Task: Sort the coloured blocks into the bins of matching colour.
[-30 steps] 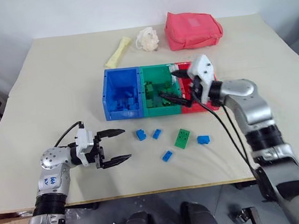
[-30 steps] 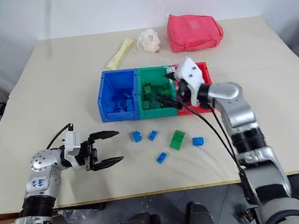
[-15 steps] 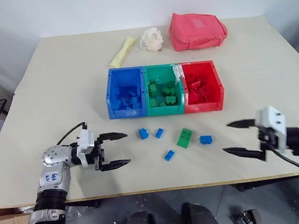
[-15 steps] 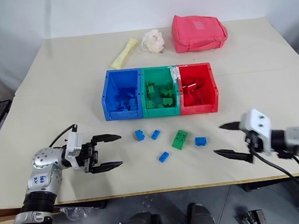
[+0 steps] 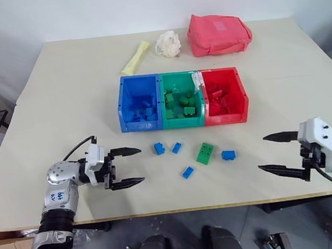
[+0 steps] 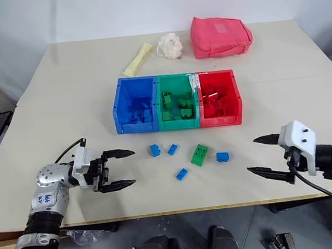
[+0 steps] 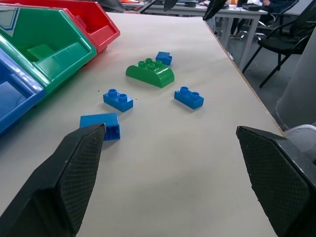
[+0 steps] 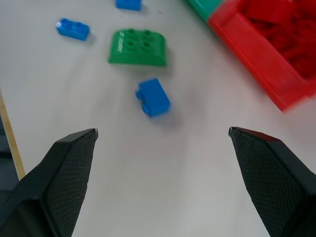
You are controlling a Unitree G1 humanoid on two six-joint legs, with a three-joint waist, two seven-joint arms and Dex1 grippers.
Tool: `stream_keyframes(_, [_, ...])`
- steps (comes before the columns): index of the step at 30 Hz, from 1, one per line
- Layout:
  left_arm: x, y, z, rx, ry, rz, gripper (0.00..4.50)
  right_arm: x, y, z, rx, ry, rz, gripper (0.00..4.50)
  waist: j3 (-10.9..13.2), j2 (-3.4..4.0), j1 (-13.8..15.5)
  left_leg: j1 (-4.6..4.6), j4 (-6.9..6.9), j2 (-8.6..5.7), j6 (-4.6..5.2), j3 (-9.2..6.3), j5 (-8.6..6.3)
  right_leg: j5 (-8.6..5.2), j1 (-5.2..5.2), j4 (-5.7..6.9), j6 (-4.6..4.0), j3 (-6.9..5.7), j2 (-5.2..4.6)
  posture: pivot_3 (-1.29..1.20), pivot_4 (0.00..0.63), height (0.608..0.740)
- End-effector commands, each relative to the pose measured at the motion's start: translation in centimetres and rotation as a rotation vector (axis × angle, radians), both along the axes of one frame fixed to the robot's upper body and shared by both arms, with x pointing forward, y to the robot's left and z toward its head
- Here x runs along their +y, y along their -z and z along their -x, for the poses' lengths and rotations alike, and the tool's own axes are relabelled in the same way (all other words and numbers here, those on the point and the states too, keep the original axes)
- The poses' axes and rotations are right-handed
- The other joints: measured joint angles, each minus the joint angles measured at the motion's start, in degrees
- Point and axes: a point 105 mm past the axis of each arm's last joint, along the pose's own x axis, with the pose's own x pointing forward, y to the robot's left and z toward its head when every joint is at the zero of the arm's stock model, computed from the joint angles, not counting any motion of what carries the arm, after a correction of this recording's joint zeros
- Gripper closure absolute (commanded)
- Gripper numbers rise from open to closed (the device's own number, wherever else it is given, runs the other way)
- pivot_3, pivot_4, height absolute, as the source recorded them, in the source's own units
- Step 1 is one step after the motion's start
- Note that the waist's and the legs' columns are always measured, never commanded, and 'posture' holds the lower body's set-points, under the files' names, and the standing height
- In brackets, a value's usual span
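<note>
Three joined bins stand mid-table: blue bin point(image 5: 123, 108), green bin point(image 5: 183, 121) and red bin point(image 5: 244, 101), each holding blocks of its own colour. In front of them lie several small blue blocks point(image 5: 159, 148) and one flat green block point(image 5: 205, 153). My left gripper point(image 5: 141, 164) hovers open and empty at the front left, pointing toward the nearest blue block point(image 7: 101, 123). At the front right my right gripper point(image 5: 261, 153) is open and empty too, facing a blue block point(image 8: 153, 97) and the green block point(image 8: 137, 47).
A pink-red fabric pouch point(image 5: 218, 33), a white crumpled ball point(image 5: 167, 43) and a pale yellow stick point(image 5: 134, 57) lie at the back of the table. The table's front edge point(image 5: 192, 208) runs just below both grippers.
My right gripper has pulled back from over the green and red bins to the front right of the table, still open. The left gripper has stayed put.
</note>
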Motion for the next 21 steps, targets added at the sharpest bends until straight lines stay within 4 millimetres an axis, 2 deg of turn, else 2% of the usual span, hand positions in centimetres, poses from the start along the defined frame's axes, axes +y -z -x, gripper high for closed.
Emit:
stream_keyframes(1, [-0.1, -0.4, 0.3, -0.031, 0.008, 0.004, 0.0, 2.6, 0.2, -1.0, 0.0, -0.086, 0.008, 0.05, 0.0, 0.0, -0.2, 0.0, 0.0, 0.0, 0.0, 0.02, 0.0, 0.0, -0.01, -0.03, 0.0, 0.02, 0.0, 0.0, 0.15, 0.74])
stream_keyframes(5, [-0.6, -0.4, 0.7, -0.035, 0.014, 0.02, 0.0, 4.6, 1.7, -3.2, 0.021, -0.12, 0.036, 0.05, 0.0, 0.0, -0.5, -0.01, -0.02, 0.06, -0.02, 0.0, -0.01, -0.01, -0.05, -0.03, -0.02, 0.05, 0.03, 0.0, 0.15, 0.74])
stream_keyframes(12, [-0.6, 0.0, 1.6, -0.036, 0.014, 0.026, 0.0, 4.5, 4.2, -5.2, 0.048, -0.099, 0.089, 0.05, 0.0, 0.0, -0.1, -0.08, -0.02, -0.06, -0.01, -0.08, -0.01, -0.01, -0.04, -0.02, -0.01, -0.14, -0.02, 0.0, 0.15, 0.74])
stream_keyframes(15, [-0.6, -0.1, 1.7, -0.047, 0.005, 0.033, 0.0, 4.7, 4.6, -5.3, 0.053, -0.114, 0.093, 0.6, 0.0, 0.0, -0.3, -0.07, -0.01, -0.04, -0.01, -0.04, -0.01, 0.0, -0.04, -0.03, 0.0, -0.19, 0.02, 0.0, 0.15, 0.74])
stream_keyframes(18, [-0.5, -0.2, 1.6, -0.054, -0.002, 0.034, 0.0, 5.0, 4.1, -5.4, 0.032, -0.118, 0.079, 1.5, 0.0, 0.0, -0.3, -0.03, -0.01, 0.02, -0.01, -0.02, -0.01, 0.0, -0.03, 0.0, 0.0, -0.19, 0.06, 0.0, 0.15, 0.74])
stream_keyframes(21, [-0.4, -0.2, 1.5, -0.058, -0.006, 0.032, 0.0, 5.0, 3.7, -5.6, 0.005, -0.116, 0.083, 2.58, 0.0, 0.0, -0.2, -0.03, 0.0, 0.01, -0.01, -0.01, -0.01, 0.0, -0.03, 0.0, 0.0, -0.19, 0.05, 0.0, 0.15, 0.74])
